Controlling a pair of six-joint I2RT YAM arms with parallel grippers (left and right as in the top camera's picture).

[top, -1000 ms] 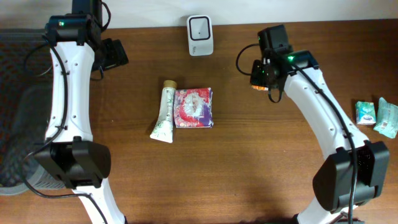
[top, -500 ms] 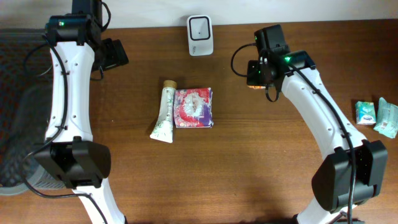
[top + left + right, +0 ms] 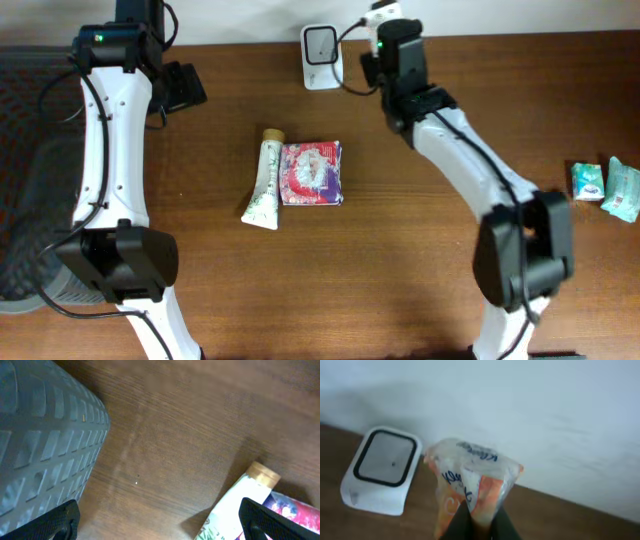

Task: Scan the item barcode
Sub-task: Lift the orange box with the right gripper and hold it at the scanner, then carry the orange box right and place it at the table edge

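Packet [image 3: 470,480], orange-white, pinched in right end effector [image 3: 477,520] beside scanner [image 3: 382,467]: seen in right wrist view only, hidden overhead. Left end effector [image 3: 160,525] wide, empty.

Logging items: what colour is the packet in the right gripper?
The packet is orange and white with blue lettering, clearest in the right wrist view.

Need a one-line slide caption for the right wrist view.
Right end effector grips an orange-and-white packet near the white scanner.
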